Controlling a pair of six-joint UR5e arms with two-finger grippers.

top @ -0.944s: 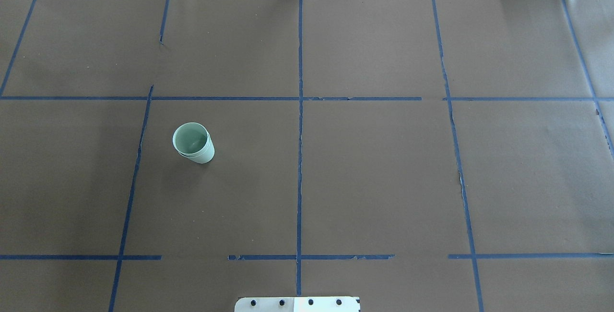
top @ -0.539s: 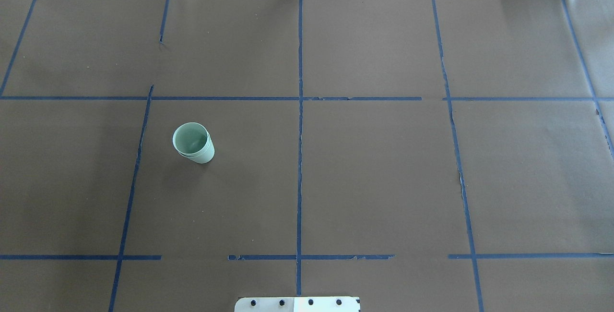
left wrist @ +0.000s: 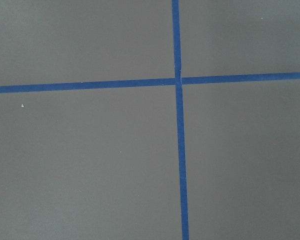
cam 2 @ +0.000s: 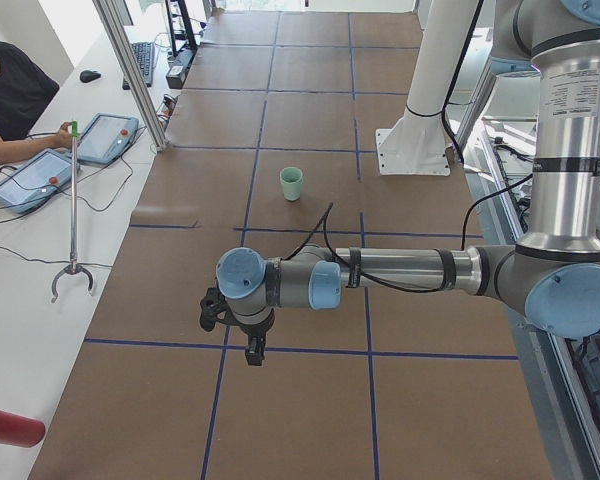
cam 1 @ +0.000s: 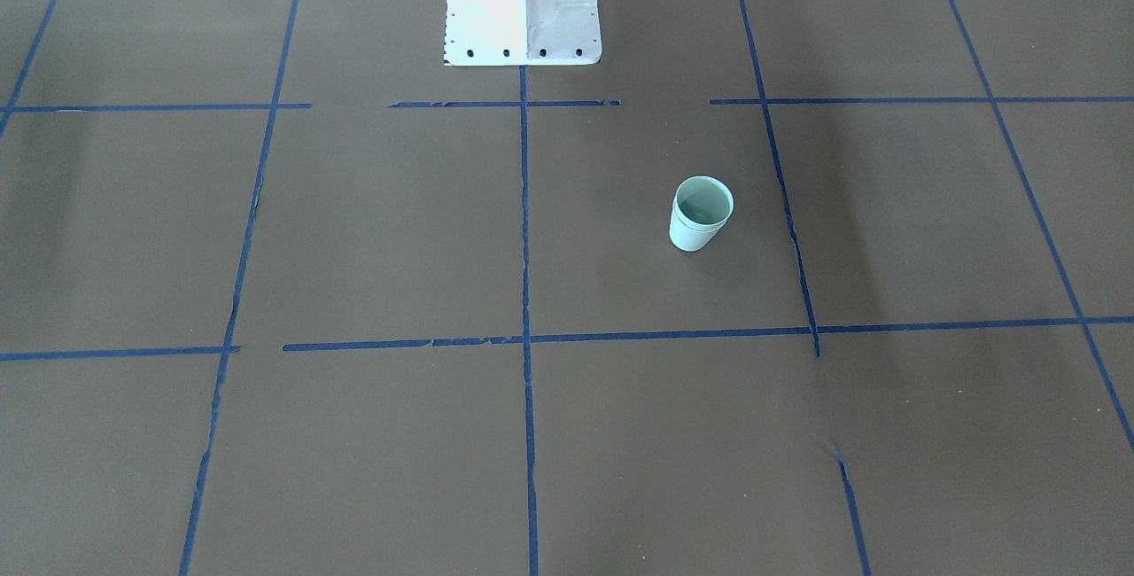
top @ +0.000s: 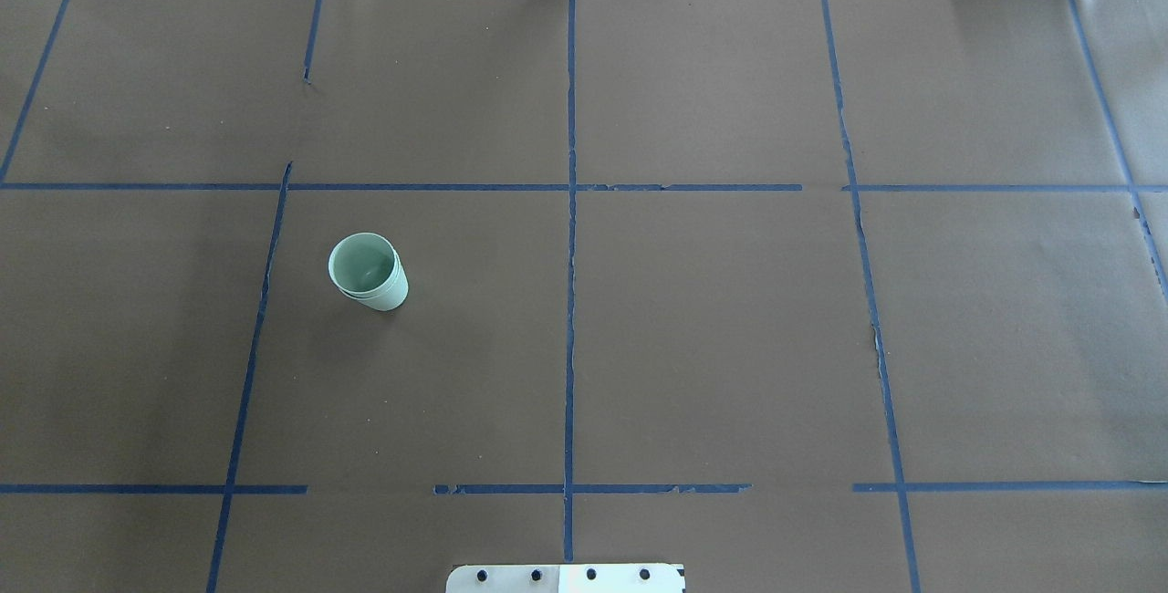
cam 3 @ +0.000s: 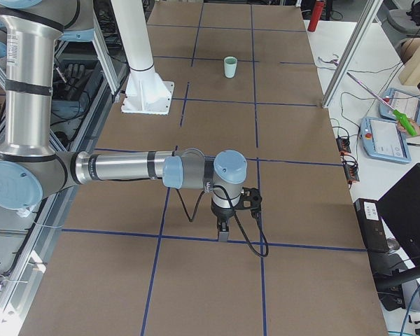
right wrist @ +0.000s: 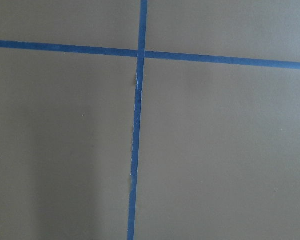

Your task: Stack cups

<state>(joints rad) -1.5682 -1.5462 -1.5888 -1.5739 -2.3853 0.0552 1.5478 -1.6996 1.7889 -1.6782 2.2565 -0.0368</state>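
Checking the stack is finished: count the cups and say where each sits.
2. The outer cup stands on the table, on the robot's left side; the inner cup is nested inside it. No others show.

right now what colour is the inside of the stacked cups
Slightly darker green than the pale mint outside of the cups, clearest in the overhead exterior view.

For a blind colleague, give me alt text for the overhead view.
Two pale mint-green tapered cups, nested one in the other, stand upright left of centre on a brown paper-covered table marked with a blue tape grid.
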